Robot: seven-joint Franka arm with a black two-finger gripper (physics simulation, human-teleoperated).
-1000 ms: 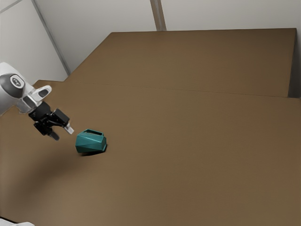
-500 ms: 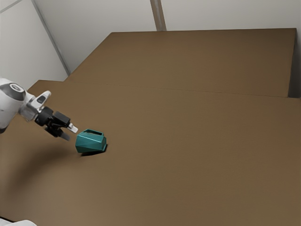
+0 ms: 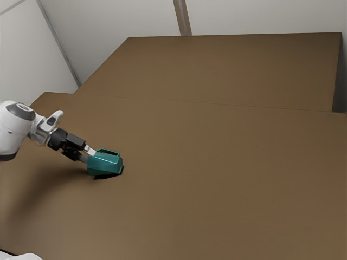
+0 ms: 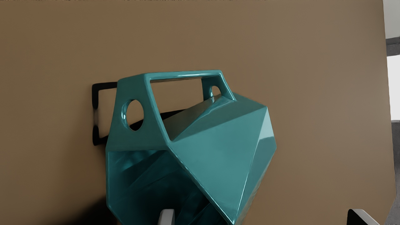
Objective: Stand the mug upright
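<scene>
Fingers parted, a black end effector reaches in from the left of the exterior view, at the end of a white-and-gray robot arm, and meets the mouth of a teal mug. The faceted mug lies on its side on a brown table, left of center and a little below mid-height in the exterior frame, its open mouth turned toward the end effector and its angular handle raised. In the wrist view, one fingertip appears at the dark mouth, the other apart from the mug, beyond its outer wall; whether the first touches the mug cannot be told. Dark shadow falls beneath the mug. Pale walls stand across the top of the exterior frame, crossed by a brown strip near the upper center.
</scene>
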